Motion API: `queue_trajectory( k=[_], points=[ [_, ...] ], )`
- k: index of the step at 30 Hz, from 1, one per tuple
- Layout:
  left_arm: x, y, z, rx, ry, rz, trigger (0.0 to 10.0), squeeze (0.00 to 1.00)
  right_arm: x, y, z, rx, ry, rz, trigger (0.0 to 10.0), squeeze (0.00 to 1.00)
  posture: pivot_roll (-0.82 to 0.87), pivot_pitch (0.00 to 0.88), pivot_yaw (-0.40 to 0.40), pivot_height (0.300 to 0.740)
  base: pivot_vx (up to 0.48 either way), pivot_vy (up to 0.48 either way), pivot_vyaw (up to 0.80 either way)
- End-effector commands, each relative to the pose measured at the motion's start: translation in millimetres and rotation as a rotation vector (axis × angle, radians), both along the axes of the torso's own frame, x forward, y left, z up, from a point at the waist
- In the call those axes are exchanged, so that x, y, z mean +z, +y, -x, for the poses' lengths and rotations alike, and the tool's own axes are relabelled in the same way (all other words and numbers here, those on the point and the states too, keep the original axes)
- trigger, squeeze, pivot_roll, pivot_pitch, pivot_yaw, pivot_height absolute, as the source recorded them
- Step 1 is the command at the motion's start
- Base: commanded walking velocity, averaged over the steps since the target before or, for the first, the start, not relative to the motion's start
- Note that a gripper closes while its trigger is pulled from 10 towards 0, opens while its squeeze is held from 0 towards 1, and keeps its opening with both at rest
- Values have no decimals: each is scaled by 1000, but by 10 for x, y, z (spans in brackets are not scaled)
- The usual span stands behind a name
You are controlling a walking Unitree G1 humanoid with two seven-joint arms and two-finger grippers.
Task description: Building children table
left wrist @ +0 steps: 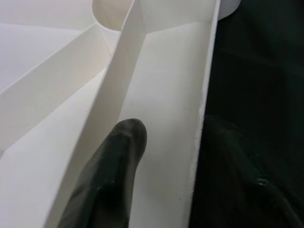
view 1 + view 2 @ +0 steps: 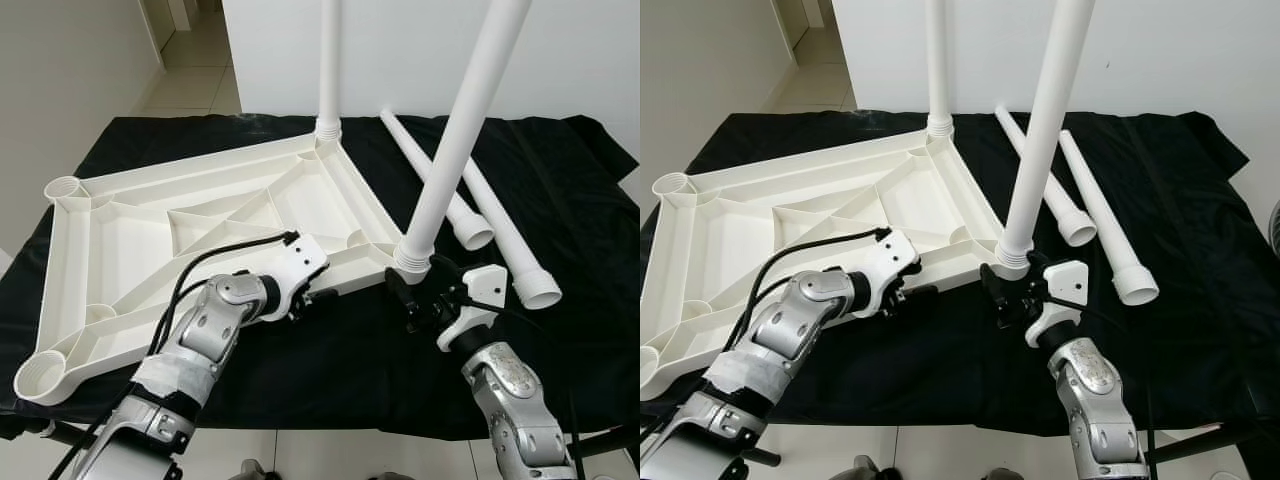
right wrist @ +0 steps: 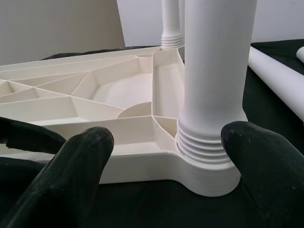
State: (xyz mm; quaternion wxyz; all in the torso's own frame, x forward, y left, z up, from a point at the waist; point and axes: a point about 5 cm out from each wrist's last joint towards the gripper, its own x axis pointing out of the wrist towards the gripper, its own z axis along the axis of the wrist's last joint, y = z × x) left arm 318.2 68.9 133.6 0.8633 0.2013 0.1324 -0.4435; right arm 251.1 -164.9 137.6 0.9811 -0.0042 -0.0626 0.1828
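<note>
Black cloth (image 2: 330, 350) covers the work surface across the middle of the frame, with a white wall behind and pale floor tiles at the upper left. On it lies the white plastic tabletop (image 2: 130, 235), upside down, its underside a web of thin ribs and triangular cells, with round sockets at the corners. Two smooth white tube legs stand in sockets: the far leg (image 2: 329, 60) at top centre, and the near leg (image 2: 462, 130), which leans toward the upper right. Two loose legs (image 2: 500, 225) lie side by side on the cloth at the right, flared ends toward the camera.

Low and right of centre, the right gripper (image 2: 418, 290) has its fingers (image 3: 78, 166) spread wide apart, one to each side of the near leg's ribbed collar at its corner socket; they grasp nothing, and whether they touch the collar cannot be told. Its silver forearm rises from the bottom right edge.

Left of centre, the left gripper (image 2: 318, 292) sits at the tabletop's near rim. One finger (image 1: 109, 180) lies inside the rim channel against a rib, the other outside over the cloth, so the thin wall stands between them. Its arm bends in from the lower left, black cables looping over it.
</note>
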Motion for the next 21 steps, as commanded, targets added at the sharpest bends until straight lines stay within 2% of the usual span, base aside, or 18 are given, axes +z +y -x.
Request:
queue_trajectory(
  k=[1, 3, 4, 5, 8, 14, 17, 21],
  points=[
    [-106, 180, -91, 224, -25, -54, 3961, 0, -11, 7, -8, 6, 6, 9, 10000, 0, -167, 47, 75, 740, 0, 0, 0],
    [-105, 186, -99, 236, -26, -55, 3961, 0, -9, 10, -10, 6, 6, 9, 10000, 0, -167, 47, 75, 740, 0, 0, 0],
    [-96, 185, -112, 248, -28, -51, 196, 0, -8, 13, -14, 7, 5, 9, 10000, 0, -169, 40, 74, 740, 0, 0, 0],
    [-81, 180, -124, 256, -34, -45, 0, 0, -5, 18, -21, 7, 4, 8, 10000, 0, -169, 40, 74, 740, 0, 0, 0],
    [-63, 172, -135, 260, -42, -40, 0, 0, -2, 22, -29, 8, 2, 8, 10000, 0, -169, 40, 74, 740, 0, 0, 0],
    [51, 31, -254, 333, -66, 44, 0, 0, 4, 53, -49, 9, -3, 2, 10000, 0, -170, 34, 75, 740, 0, 0, 0],
    [63, 9, -267, 339, -68, 52, 0, 0, 5, 57, -50, 9, -3, 1, 10000, 0, -170, 34, 75, 740, 0, 0, 0],
    [269, -302, -394, 339, -124, 127, 39, 0, 10, 79, -48, 9, -4, -6, 10000, 0, -166, 47, 75, 740, 0, 0, 0]
  ],
)
